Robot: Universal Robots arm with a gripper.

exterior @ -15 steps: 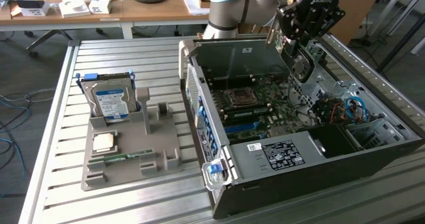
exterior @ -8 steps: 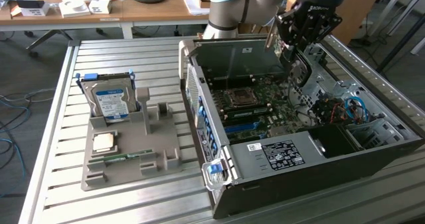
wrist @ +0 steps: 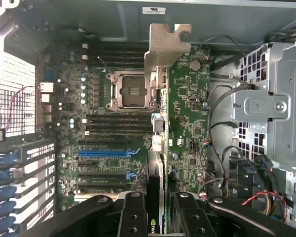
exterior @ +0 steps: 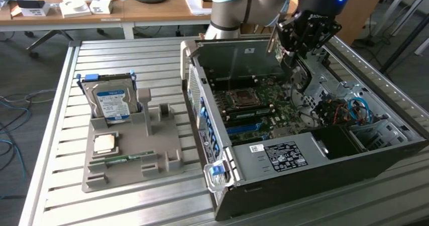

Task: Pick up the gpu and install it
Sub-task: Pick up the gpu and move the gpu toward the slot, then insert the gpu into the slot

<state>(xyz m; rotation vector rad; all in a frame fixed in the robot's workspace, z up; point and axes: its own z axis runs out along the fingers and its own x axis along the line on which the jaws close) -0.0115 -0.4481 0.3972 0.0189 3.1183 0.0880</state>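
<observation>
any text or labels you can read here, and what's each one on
No text is legible.
hard drive label: blue and white, print too blurred.
metal box sticker: white with a black block, print too small.
case sticker: white, print too small.
gpu: nothing legible.

Fingers gripping gpu edge-on, above green motherboard, just beside CPU socket

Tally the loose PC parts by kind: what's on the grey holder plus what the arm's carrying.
Silver hard drive with blue-white label: 1
Narrow green memory stick: 1
Small tan square chip: 1
Black and green gpu card with silver-tan metal bracket, in the gripper: 1
Total: 4
</observation>
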